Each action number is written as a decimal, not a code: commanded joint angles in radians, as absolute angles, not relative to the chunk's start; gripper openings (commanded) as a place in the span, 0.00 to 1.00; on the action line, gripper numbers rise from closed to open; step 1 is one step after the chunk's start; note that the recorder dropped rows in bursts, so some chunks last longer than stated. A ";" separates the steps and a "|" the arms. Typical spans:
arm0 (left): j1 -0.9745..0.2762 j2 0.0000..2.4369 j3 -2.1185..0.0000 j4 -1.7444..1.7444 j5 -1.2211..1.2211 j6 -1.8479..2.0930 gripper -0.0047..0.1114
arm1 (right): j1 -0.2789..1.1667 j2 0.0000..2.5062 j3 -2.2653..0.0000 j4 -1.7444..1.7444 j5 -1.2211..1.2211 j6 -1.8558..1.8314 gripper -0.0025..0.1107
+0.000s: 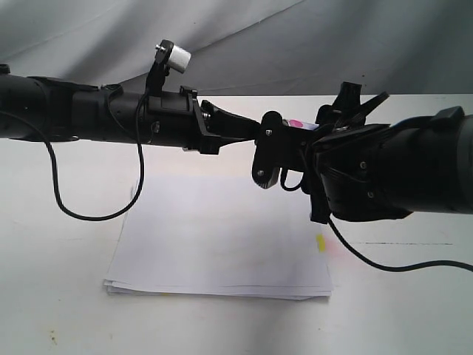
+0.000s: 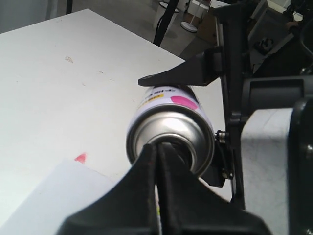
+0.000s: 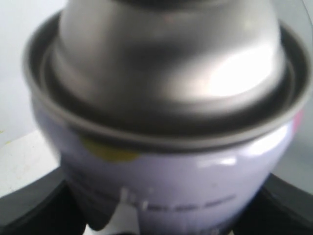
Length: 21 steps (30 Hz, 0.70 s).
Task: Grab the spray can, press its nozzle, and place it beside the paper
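The spray can (image 1: 297, 125) hangs level above the table with my right gripper (image 1: 292, 139) shut on its body. It is mostly hidden by both arms. In the left wrist view the spray can (image 2: 168, 129) shows end-on, shiny dome first, with a pink dot on its label. My left gripper (image 2: 159, 147) is shut, its tips pressed into the dome's centre, covering the nozzle. My left gripper (image 1: 255, 132) reaches in from the left. The spray can (image 3: 171, 171) fills the right wrist view, held by my right gripper (image 3: 161, 200). The paper (image 1: 222, 251) lies flat below.
A yellow tab (image 1: 320, 242) sticks out at the paper's right edge, and a pink tab (image 2: 80, 157) at another. Black cables (image 1: 81, 211) loop down from both arms. Grey cloth (image 1: 295, 44) hangs behind the white table (image 1: 52, 296). Stands (image 2: 190, 14) are on the floor beyond the table edge.
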State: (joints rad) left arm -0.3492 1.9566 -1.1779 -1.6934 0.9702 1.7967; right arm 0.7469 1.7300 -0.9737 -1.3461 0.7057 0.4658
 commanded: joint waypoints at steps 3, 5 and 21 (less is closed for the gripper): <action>-0.365 1.964 -1.181 -1.710 0.989 1.808 0.04 | 0.749 1.717 -0.985 -1.393 0.681 0.470 0.02; -0.365 1.964 -1.181 -1.712 0.993 1.808 0.04 | 0.749 1.717 -0.985 -1.393 0.681 0.470 0.02; -0.365 1.970 -1.181 -1.721 0.989 1.815 0.04 | 0.749 1.717 -0.985 -1.393 0.681 0.470 0.02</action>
